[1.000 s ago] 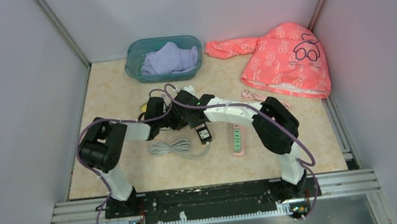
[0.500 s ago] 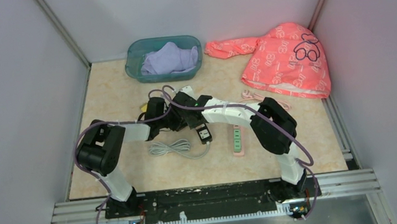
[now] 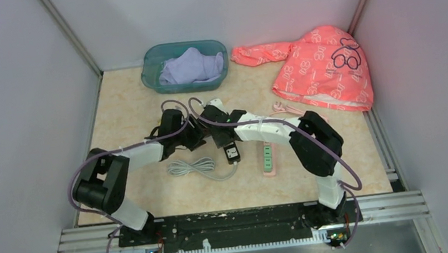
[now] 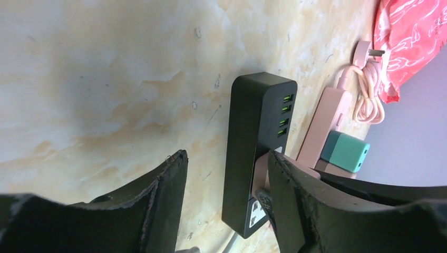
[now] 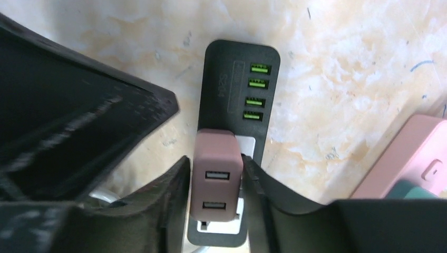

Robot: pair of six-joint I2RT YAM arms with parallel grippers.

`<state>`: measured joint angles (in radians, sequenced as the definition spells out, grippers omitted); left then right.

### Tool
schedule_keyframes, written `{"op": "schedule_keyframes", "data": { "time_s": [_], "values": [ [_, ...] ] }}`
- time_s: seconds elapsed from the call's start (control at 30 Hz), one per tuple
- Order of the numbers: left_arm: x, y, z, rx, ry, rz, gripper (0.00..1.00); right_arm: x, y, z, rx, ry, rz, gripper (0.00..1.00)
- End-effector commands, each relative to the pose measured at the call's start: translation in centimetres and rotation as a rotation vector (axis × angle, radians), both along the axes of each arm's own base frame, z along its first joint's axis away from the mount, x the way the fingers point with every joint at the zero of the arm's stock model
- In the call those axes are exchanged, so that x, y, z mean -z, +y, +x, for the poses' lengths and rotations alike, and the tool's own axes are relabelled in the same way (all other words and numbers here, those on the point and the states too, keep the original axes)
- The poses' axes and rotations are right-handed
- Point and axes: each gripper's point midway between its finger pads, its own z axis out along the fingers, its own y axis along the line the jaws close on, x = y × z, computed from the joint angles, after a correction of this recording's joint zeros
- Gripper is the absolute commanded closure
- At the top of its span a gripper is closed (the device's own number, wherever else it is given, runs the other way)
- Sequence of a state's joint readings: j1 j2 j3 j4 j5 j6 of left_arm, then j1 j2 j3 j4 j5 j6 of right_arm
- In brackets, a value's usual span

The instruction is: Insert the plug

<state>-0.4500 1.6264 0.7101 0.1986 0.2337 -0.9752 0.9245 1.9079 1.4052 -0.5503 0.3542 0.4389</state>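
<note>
A black power strip (image 3: pixel 231 153) (image 4: pixel 261 105) (image 5: pixel 240 68) with green USB ports lies on the table. A mauve plug (image 5: pixel 217 147) (image 4: pixel 261 174) with two USB ports stands seated in its socket. My right gripper (image 5: pixel 216 163) (image 3: pixel 221 138) straddles the plug, its fingers a hair off each side, open. My left gripper (image 4: pixel 226 158) (image 3: pixel 199 136) is open, its fingers wide apart just left of the strip. The right-hand finger (image 4: pixel 295 200) overlaps the strip's side and the plug in that view. From above, both grippers hide the plug.
A pink power strip (image 3: pixel 268 158) (image 4: pixel 327 110) carrying a teal charger (image 4: pixel 345 150) lies right of the black one, its pink cord (image 4: pixel 363 95) coiled beyond. A grey coiled cable (image 3: pixel 194 166) lies near left. A teal basin (image 3: pixel 149 65) and a pink garment (image 3: pixel 322 66) lie at the back.
Both grippers have opened: the left widely, the right slightly off the plug. The left arm's elbow has swung out to the left and lower. The plug stays in the strip.
</note>
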Motion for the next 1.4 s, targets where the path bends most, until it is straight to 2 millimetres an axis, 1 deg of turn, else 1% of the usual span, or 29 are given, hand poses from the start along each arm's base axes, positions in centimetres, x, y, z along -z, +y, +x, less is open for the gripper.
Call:
{"op": "schedule_keyframes", "data": {
  "time_s": [0.0,0.13,0.27,0.3,0.4,0.5,0.53,0.63,0.73,0.83,0.93,0.97,1.07,1.1,1.13,1.37],
  "values": [
    [-1.4,2.0,0.1,-0.028,-0.055,0.113,0.35,-3.2,-0.7,-0.3,-0.015,-0.041,0.049,0.55],
    [-2.4,3.8,0.3,-0.071,-0.094,0.200,0.29,-6.2,-0.2,-0.2,-0.029,-0.096,0.138,0.43],
    [-3.4,5.7,0.5,-0.115,-0.119,0.285,0.23,-8.6,-0.2,-0.3,-0.038,-0.149,0.204,0.36],
    [-3.7,6.3,0.6,-0.127,-0.124,0.310,0.21,-9.5,-0.4,-0.5,-0.039,-0.167,0.222,0.34],
    [-4.4,8.1,1.0,-0.173,-0.137,0.379,0.17,-11.4,-1.1,-0.5,-0.041,-0.231,0.267,0.29],
    [-5.2,10.0,1.5,-0.219,-0.150,0.453,0.12,-12.7,-2.0,-0.6,-0.048,-0.296,0.302,0.23],
    [-5.3,10.7,1.7,-0.236,-0.149,0.480,0.11,-12.6,-2.5,-0.6,-0.044,-0.313,0.302,0.20],
    [-5.3,13.0,2.1,-0.295,-0.130,0.566,0.05,-13.3,-4.0,-0.6,-0.022,-0.377,0.331,0.14],
    [-5.0,15.0,2.7,-0.346,-0.108,0.620,0.02,-13.9,-5.5,-0.6,0.015,-0.440,0.369,0.10],
    [-4.7,16.4,3.7,-0.383,-0.090,0.646,0.02,-14.6,-6.9,-0.7,0.045,-0.501,0.414,0.09],
    [-4.6,17.3,5.2,-0.410,-0.077,0.656,0.02,-14.8,-8.3,-0.9,0.077,-0.550,0.447,0.06],
    [-4.5,17.6,5.7,-0.417,-0.073,0.658,0.02,-15.1,-8.8,-1.1,0.082,-0.568,0.464,0.05],
    [-3.5,18.7,7.0,-0.430,-0.031,0.674,0.02,-15.0,-9.6,-1.5,0.094,-0.595,0.488,0.04],
    [-2.6,19.1,7.3,-0.430,-0.002,0.683,0.02,-14.9,-9.9,-1.6,0.096,-0.598,0.490,0.04],
    [-2.3,19.3,7.7,-0.430,0.013,0.684,0.03,-14.7,-10.1,-1.6,0.098,-0.598,0.487,0.04],
    [-0.2,19.9,10.0,-0.408,0.081,0.709,0.10,-14.0,-11.0,-1.7,0.107,-0.606,0.455,0.04]
  ]
}}
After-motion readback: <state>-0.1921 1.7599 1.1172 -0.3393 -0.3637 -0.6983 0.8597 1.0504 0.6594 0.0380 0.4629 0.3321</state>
